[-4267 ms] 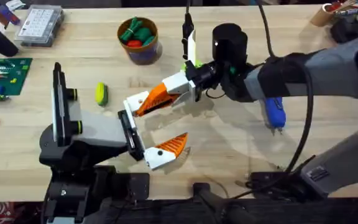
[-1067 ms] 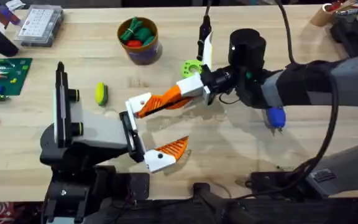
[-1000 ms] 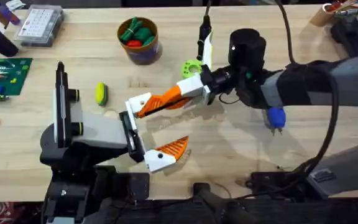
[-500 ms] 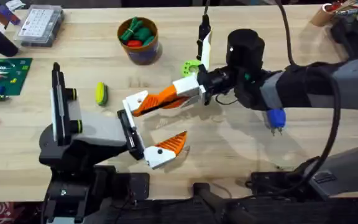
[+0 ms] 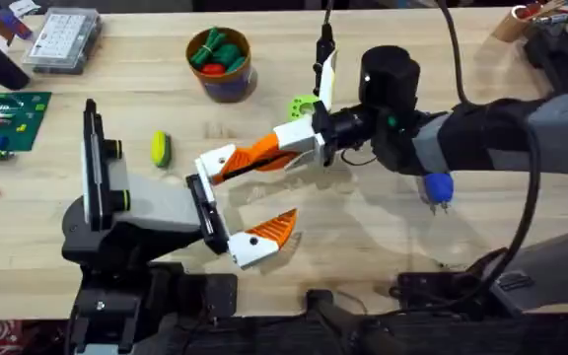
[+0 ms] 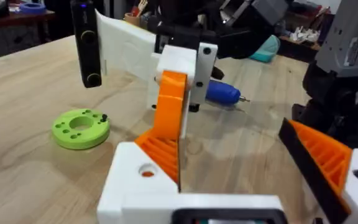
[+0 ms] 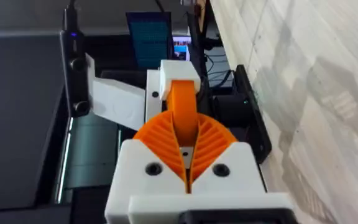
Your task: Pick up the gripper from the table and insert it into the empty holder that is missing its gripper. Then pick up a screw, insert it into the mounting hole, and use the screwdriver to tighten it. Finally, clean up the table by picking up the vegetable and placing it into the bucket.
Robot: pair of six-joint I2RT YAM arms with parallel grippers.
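Gripper [image 5: 254, 155] is up off the worktop [image 5: 363, 247], mid-worktop, clamped in my R tool [image 5: 288, 140]. That tool's pads are closed on its orange ribbed body, seen end-on from the R wrist cam [image 7: 182, 118]. Its white end sits at the far tip of the holder [image 5: 205, 209]; can't tell if it's seated.

Bucket [image 5: 221, 69] stands nr the far edge, left of centre, w/ green and red toy veg [image 5: 215, 51] inside. Vegetable [image 5: 160, 148] lies on bare wood btwn bucket and L arm, apart from both.

R arm reaches in from the right edge, low and roughly level, wrist pointing left. L arm is folded nr the near-left corner, holder facing right. L tool state: can't tell.

Also on the wood:
- Green disc [image 5: 302, 105], just beyond the R tool.
- Blue-handled screwdriver [image 5: 436, 186], partly under the R arm.
- Clear parts box [image 5: 62, 39], far-left corner.
- Green circuit board [image 5: 3, 120], left edge.
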